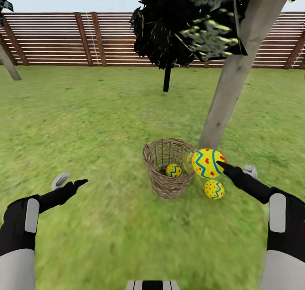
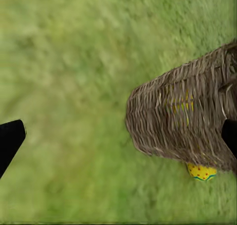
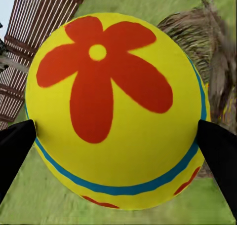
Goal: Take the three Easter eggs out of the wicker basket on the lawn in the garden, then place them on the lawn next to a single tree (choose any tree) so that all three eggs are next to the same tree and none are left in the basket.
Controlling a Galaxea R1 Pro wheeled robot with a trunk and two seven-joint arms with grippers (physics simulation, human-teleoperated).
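My right fingers (image 1: 220,165) pinch the flower egg (image 1: 206,163) only at its sides above the grass beside the wicker basket (image 1: 168,168), left fingers (image 1: 70,182) spread empty, so I risk it slipping out.

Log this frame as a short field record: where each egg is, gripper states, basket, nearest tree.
setting: lawn with slatted fence behind
wicker basket: upright on the grass, near the foot of the pale trunk
egg in basket: one, inside
held egg: with red flower, between the right gripper fingers, above the grass beside the basket
egg on grass: one, beside the basket on the trunk's side
left gripper: open, empty, over grass
tree: thick pale trunk just behind the basket
eggs left to move: two, counting the held one
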